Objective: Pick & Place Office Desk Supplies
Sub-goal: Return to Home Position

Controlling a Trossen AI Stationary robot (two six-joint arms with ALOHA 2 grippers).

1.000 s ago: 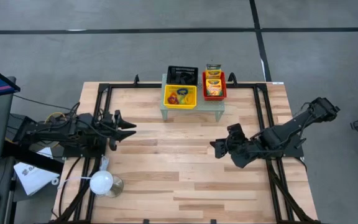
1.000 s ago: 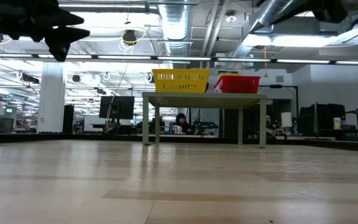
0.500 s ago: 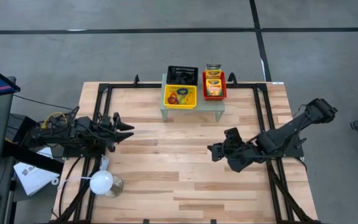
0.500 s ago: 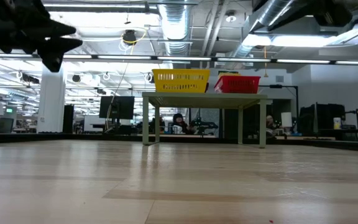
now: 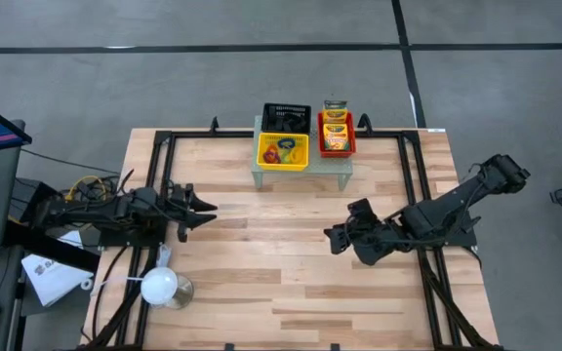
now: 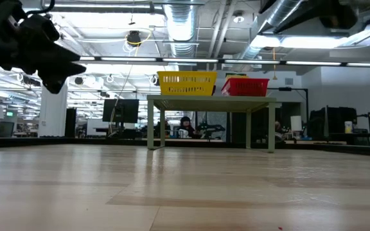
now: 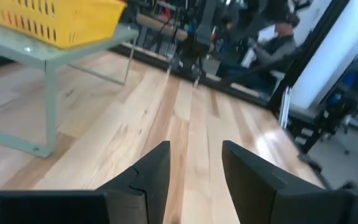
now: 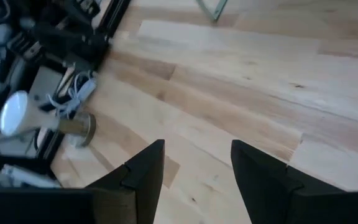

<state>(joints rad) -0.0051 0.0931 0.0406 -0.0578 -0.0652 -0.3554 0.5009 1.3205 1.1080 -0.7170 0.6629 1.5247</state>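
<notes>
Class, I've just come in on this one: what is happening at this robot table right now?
Nothing is being handled. The left gripper and the right gripper both hang open and empty above the table, one on each side. A yellow bin, a black bin and a red bin holding crayon boxes stand on the shelf at the far edge. A white lamp stands near the left arm.
</notes>
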